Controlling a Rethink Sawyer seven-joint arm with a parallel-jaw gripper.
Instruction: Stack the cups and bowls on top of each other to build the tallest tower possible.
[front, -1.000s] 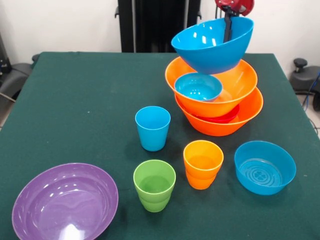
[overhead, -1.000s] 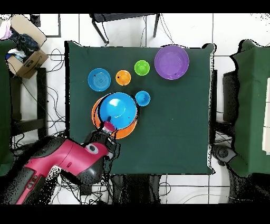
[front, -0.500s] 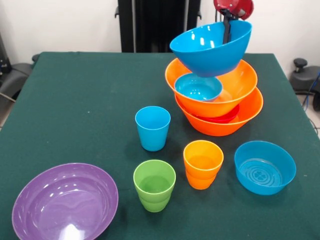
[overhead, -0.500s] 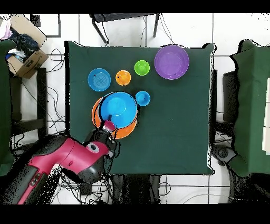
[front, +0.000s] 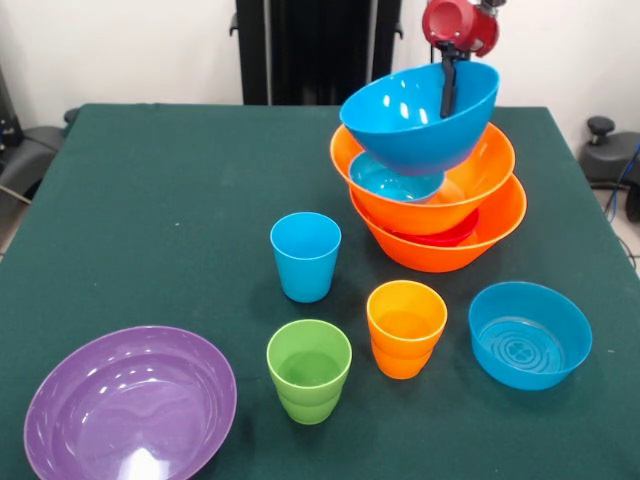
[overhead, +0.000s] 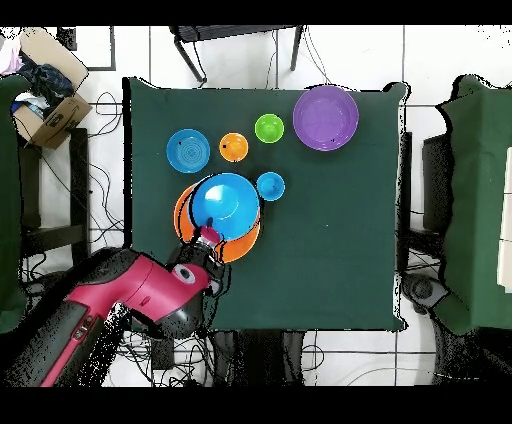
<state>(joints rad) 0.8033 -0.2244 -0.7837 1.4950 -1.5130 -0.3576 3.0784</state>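
My gripper (front: 447, 88) is shut on the far rim of the large blue bowl (front: 410, 125), which hangs tilted just over the tower. The tower is two large orange bowls, upper (front: 485, 165) and lower (front: 500, 225), with a small red bowl (front: 452, 237) between them. A smaller blue bowl (front: 392, 182) lies inside the upper one, partly hidden by the held bowl. In front stand the blue cup (front: 305, 256), green cup (front: 309, 370) and orange cup (front: 405, 327). From overhead, the gripper (overhead: 208, 236) grips the blue bowl (overhead: 225, 205).
A wide purple bowl (front: 130, 405) sits at the near left corner, and another smaller blue bowl (front: 529, 335) at the near right. Overhead, a cardboard box (overhead: 50, 100) stands off the table's edge beside the tower side.
The held blue bowl has come down closer to the upper orange bowl and now covers more of the smaller blue bowl. The arm shifted slightly with it.
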